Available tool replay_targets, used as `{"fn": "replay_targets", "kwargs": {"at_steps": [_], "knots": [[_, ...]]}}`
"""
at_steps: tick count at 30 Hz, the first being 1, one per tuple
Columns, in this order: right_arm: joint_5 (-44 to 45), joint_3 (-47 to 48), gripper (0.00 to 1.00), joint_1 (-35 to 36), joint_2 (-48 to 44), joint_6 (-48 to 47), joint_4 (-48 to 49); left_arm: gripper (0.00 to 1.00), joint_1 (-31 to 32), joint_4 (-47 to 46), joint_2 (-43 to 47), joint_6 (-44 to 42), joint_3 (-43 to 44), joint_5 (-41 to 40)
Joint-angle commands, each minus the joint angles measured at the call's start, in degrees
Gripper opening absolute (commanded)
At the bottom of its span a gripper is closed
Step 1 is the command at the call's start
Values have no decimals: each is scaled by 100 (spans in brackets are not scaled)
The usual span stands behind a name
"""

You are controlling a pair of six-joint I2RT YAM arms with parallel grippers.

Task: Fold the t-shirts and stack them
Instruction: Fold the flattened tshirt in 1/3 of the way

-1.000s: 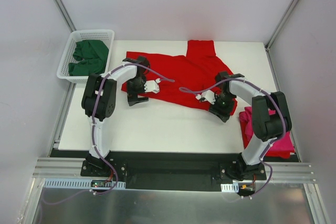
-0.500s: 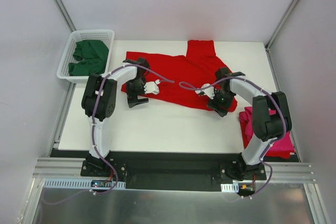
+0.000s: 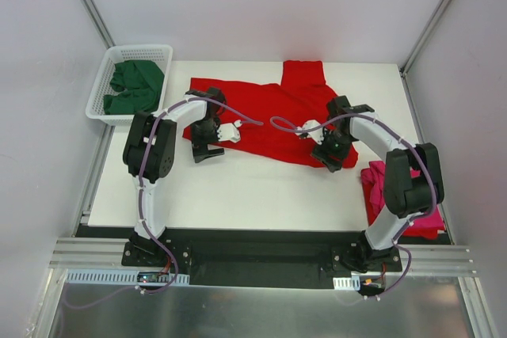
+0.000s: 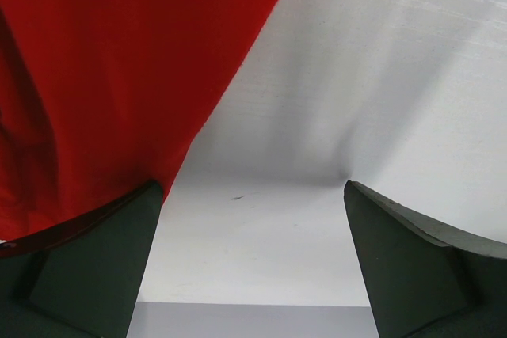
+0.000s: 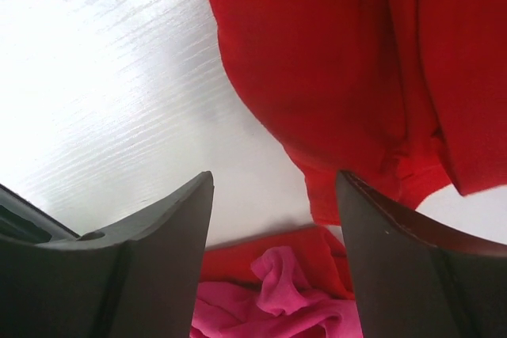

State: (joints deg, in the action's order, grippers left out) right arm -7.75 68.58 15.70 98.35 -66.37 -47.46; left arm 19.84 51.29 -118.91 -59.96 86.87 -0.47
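A bright red t-shirt [image 3: 273, 108] lies spread across the far middle of the table. My left gripper [image 3: 207, 150] is open at its near left edge. In the left wrist view [image 4: 252, 187] one fingertip touches the red cloth [image 4: 119, 61] and the other is over bare table. My right gripper [image 3: 331, 161] is open at the shirt's near right corner. In the right wrist view [image 5: 274, 176] the red hem [image 5: 333, 61] lies by its jaws. A magenta-pink shirt [image 3: 400, 195] lies crumpled at the right edge and also shows in the right wrist view [image 5: 277, 298]. Dark green shirts [image 3: 135, 85] lie in the basket.
A white lattice basket [image 3: 107, 61] stands at the far left corner, partly off the table. A strip of red cloth [image 5: 238, 255] shows beside the magenta heap. The white table [image 3: 238, 187] runs along the near side. Grey walls and frame posts enclose the table.
My right gripper has shifted slightly toward the far side, onto the red shirt's near right corner. My left gripper has hardly moved. Both stay open.
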Motion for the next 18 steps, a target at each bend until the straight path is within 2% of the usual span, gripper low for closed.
{"fn": "replay_targets", "kwargs": {"at_steps": [1, 18], "knots": [[-236, 253, 67, -24, -492, 10, -220, 99, -6, 259, 175, 46, -118, 117], [247, 24, 68, -32, 378, -122, -132, 99, -6, 250, 211, 90, -153, 73]]}}
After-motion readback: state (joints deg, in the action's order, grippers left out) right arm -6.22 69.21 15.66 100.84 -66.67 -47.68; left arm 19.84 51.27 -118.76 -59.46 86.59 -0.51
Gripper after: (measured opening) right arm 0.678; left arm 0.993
